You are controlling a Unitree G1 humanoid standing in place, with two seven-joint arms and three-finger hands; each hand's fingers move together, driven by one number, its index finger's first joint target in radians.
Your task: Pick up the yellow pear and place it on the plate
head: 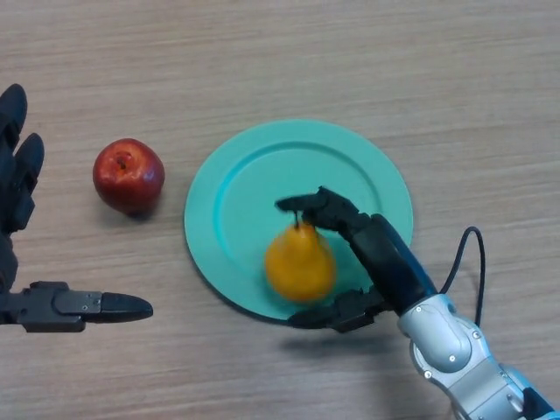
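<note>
Your right arm (pixel 464 359) comes in from the lower right, its silver wrist angled up and to the left; your right hand (pixel 381 254) curls fingers and thumb round the pear (pixel 299 262); your left hand (pixel 26 210) rests at the left edge, fingers straight and spread, thumb pointing right.

- No legible text, labels, brands, numbers or signs anywhere in the head view.
- Plate (pixel 236 175), pear (pixel 300 262), apple (pixel 129 175) and table (pixel 350 61): surfaces unmarked.
</note>
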